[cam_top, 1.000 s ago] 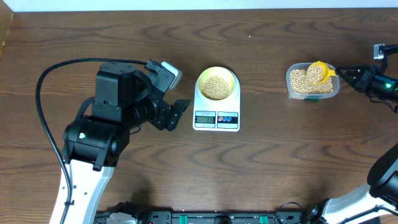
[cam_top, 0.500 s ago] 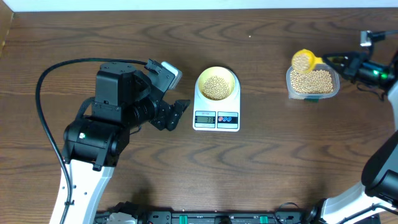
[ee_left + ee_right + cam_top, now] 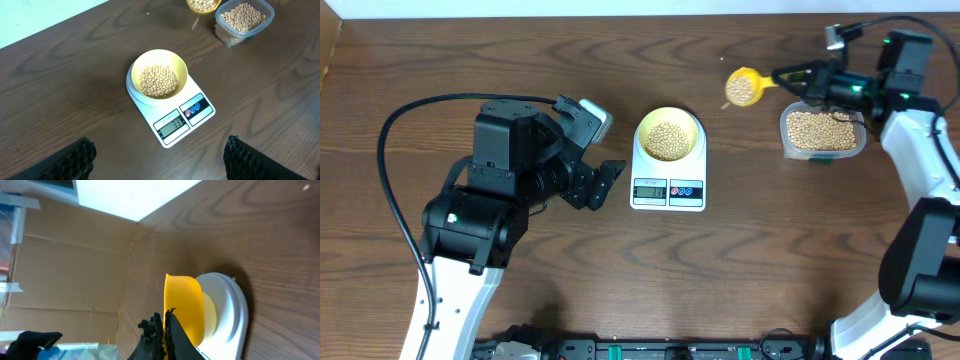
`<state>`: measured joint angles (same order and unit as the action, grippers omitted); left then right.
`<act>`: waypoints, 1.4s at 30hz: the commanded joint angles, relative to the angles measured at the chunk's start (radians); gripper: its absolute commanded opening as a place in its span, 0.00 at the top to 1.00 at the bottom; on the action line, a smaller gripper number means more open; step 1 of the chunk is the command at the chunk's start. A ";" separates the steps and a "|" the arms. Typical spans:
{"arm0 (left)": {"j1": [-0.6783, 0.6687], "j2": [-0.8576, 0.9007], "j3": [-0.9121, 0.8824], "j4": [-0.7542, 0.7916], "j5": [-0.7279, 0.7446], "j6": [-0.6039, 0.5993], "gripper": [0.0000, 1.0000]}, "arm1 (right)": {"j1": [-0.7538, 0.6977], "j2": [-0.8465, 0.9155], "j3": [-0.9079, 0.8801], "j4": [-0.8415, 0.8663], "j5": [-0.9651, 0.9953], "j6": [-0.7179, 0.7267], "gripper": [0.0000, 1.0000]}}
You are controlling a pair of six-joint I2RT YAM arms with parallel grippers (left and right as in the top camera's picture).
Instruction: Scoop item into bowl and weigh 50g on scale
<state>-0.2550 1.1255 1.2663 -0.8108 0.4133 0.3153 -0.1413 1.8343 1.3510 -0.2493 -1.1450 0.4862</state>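
Standing at centre, the scale (image 3: 668, 190) lies right of the left gripper (image 3: 605, 180), whose fingers are spread and touch nothing. The tub (image 3: 823, 152) stands far right. The bowl (image 3: 669, 122) sits on the scale. The right gripper (image 3: 810, 78) clamps the scoop (image 3: 761, 84), with beans (image 3: 743, 89) heaped left of its fingers.

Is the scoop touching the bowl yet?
Apart. The overhead view shows the scoop up and right of the bowl, with bare table plainly between them.
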 commanded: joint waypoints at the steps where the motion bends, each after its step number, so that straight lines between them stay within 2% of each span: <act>1: 0.006 0.000 -0.004 -0.002 0.005 0.009 0.16 | 0.066 0.001 0.005 0.008 0.059 0.021 0.99; 11: 0.006 0.000 -0.004 -0.002 0.005 0.009 0.16 | 0.200 0.001 0.005 0.025 0.147 0.021 0.99; 16: 0.006 0.000 -0.004 -0.002 0.005 0.009 0.16 | 0.250 0.001 0.005 0.029 0.153 -0.062 0.99; 31: 0.006 0.000 -0.004 -0.002 0.005 0.009 0.16 | 0.289 0.001 0.005 0.029 0.167 -0.261 0.99; 35: 0.006 0.000 -0.004 -0.002 0.005 0.009 0.16 | 0.301 0.001 0.005 0.029 0.243 -0.269 0.99; 42: 0.006 0.000 -0.004 -0.002 0.005 0.009 0.16 | 0.325 0.001 0.005 0.029 0.249 -0.332 0.99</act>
<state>-0.2550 1.1255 1.2663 -0.8108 0.4133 0.3153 0.1646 1.8343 1.3510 -0.2226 -0.9020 0.2001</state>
